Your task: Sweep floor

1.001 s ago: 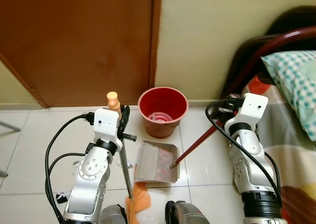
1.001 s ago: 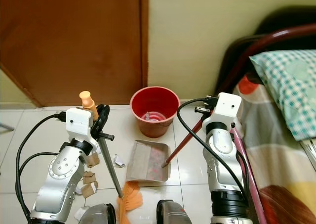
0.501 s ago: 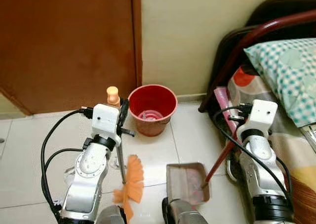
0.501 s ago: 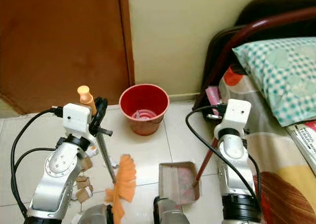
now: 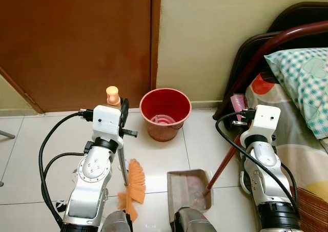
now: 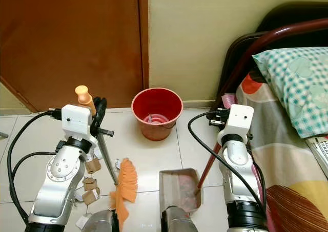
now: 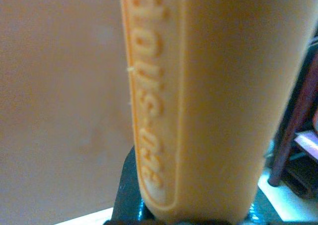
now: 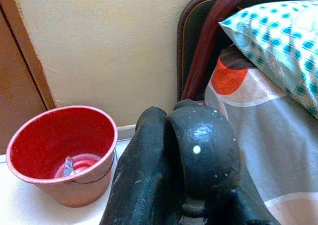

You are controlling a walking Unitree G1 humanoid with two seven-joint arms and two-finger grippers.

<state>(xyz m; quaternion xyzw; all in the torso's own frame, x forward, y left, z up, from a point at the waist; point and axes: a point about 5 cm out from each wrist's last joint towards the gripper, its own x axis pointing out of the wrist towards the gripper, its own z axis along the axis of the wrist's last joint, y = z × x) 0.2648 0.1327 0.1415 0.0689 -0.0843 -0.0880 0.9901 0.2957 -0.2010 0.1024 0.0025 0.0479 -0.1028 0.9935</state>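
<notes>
broom with orange handle and orange bristles point(image 5: 134, 183) stands upright, pinched by left hand point(image 5: 122, 120); embossed lettering unreadable. right hand point(image 5: 241, 120) grips the dark-red-handled grey dustpan point(image 5: 187, 188) on the floor.

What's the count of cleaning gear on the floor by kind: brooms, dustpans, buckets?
Brooms: 1, orange bristles, shaft in left gripper
Dustpans: 1, grey pan, its red handle runs up to right gripper
Buckets: 1, red bucket by the wall
Total: 3
</notes>
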